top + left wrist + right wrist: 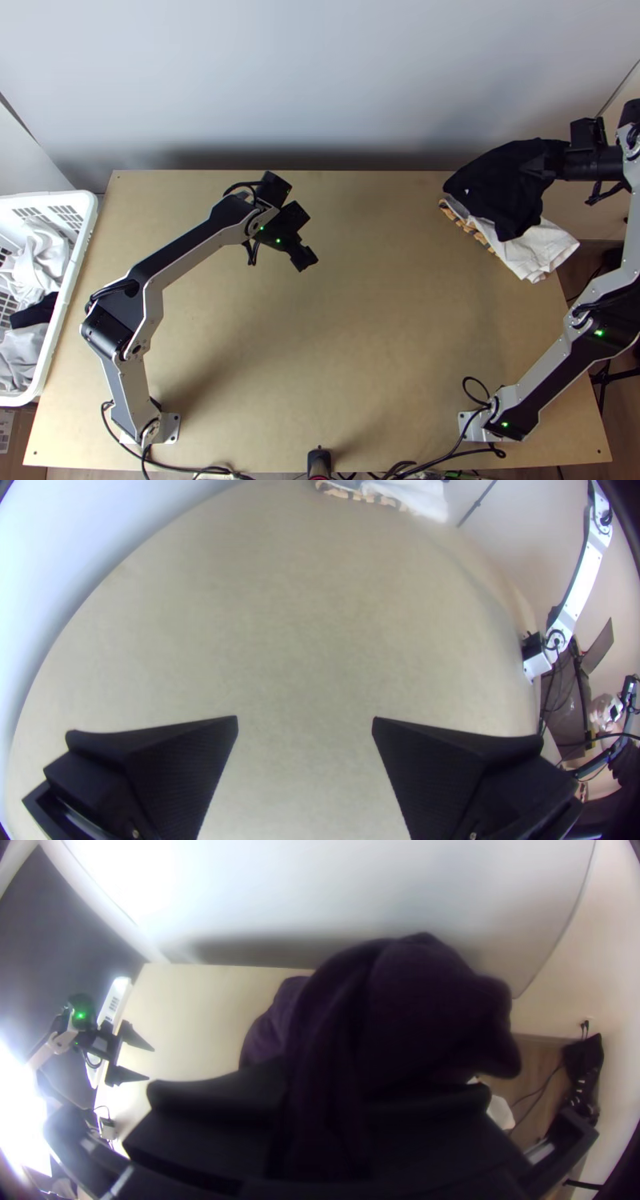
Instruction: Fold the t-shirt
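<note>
Dark cloth, which looks like the t-shirt point(504, 180), hangs bunched over the folded pile at the table's far right corner. My right gripper point(552, 164) is shut on its upper right part in the top view. Seen from the right wrist, the dark purple-black cloth point(413, 1013) rises in loose folds between the fingers of that gripper point(327, 1107). Well away from the cloth, my left gripper point(304, 258) is over the table's middle. Its fingers stand wide apart in the left wrist view, with bare table beneath the left gripper point(305, 723).
Under the dark cloth lie a white cloth point(544, 246) and an orange-and-black patterned one point(468, 224), near the table's right edge. A white basket point(68, 296) with clothes stands at the left edge. Bare wooden table point(360, 336) stretches between the arms; a wall rises behind.
</note>
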Tool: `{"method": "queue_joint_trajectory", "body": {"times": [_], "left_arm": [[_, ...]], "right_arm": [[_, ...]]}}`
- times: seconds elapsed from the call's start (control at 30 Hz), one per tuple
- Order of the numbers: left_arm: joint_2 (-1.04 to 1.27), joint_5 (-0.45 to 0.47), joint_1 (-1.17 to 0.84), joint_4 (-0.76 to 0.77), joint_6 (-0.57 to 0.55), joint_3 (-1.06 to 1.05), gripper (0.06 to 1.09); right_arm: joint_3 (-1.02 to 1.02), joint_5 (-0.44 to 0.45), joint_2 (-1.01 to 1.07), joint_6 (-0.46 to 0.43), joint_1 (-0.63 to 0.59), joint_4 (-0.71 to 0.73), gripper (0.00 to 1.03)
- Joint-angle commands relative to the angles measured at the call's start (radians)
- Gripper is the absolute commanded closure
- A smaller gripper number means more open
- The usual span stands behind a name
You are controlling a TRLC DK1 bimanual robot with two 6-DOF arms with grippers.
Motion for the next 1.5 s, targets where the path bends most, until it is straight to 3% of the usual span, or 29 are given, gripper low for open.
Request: {"method": "queue_joint_trajectory", "body": {"times": [0.0, 0.77, 1.47], "left_arm": [[0.001, 0.000, 0.003, 0.000, 0.002, 0.003, 0.10], [0.018, 0.000, 0.010, 0.000, 0.009, 0.032, 0.10], [0.013, 0.001, 0.018, 0.000, 0.006, 0.032, 0.10]], "right_arm": [[-0.040, -0.020, 0.004, -0.005, 0.004, -0.003, 1.00], [-0.111, -0.040, 0.081, -0.057, -0.082, 0.002, 1.00], [-0.172, 0.018, 0.235, -0.045, -0.300, 0.014, 1.00]]}}
